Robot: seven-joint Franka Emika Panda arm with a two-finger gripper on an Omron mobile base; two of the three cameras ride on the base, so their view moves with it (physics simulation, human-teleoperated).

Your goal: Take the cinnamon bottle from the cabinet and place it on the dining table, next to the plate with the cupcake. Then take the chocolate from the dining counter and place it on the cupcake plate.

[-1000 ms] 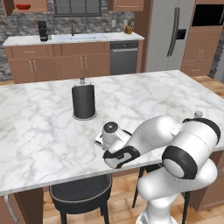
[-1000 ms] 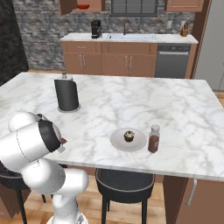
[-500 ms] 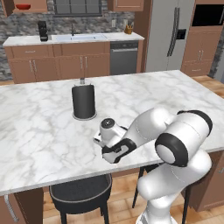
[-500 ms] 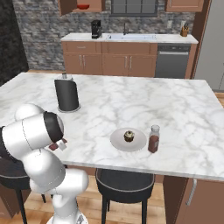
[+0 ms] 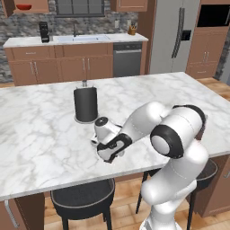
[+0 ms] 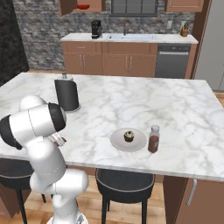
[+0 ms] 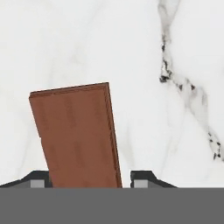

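A brown chocolate bar [image 7: 74, 135] lies flat on the white marble counter [image 5: 40, 134], and its near end sits between my gripper's [image 7: 91, 177] two tips. The gripper is open: the right tip stands a little clear of the bar's edge. My hand [image 5: 108, 152] is low over the counter's front edge, with the gripper [image 6: 61, 141] down at the chocolate [image 6: 64, 141]. Further right, the cupcake [image 6: 128, 136] sits on its white plate [image 6: 116, 141], and the cinnamon bottle [image 6: 153, 138] stands upright just to the right of the plate.
A black cylinder [image 5: 85, 104] stands upright on the counter just behind my hand, also seen as the cylinder [image 6: 66, 94]. Black stools [image 5: 81, 200] sit under the counter's front edge. Kitchen cabinets, a sink and a fridge line the far wall.
The arm has swung its elbow and forearm toward the left end of the counter. The hand has moved forward and left, low over the chocolate.
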